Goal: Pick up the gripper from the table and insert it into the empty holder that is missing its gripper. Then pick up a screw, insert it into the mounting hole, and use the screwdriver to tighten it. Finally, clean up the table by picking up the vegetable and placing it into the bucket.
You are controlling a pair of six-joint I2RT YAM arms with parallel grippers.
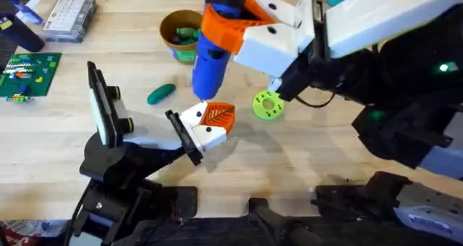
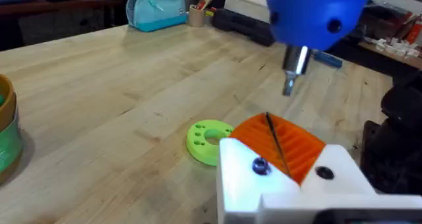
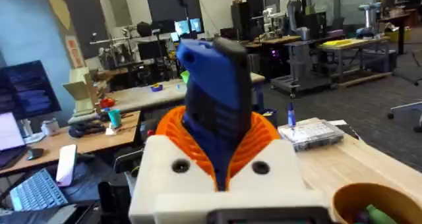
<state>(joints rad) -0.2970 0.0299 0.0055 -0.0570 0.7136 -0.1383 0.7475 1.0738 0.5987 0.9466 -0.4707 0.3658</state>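
Right gripper clamped shut on blue screwdriver, tip over holder at frame centre; left gripper's jaws: shut; open wood lower right

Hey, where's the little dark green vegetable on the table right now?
In the overhead view the vegetable lies on the table left of centre, just below the bucket and left of the blue screwdriver, with no gripper touching it.

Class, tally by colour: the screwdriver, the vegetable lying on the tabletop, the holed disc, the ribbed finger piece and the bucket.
Blue: 1, screwdriver
Green: 2, vegetable and disc
Orange: 1, finger piece
Tan-yellow: 1, bucket
Total: 5
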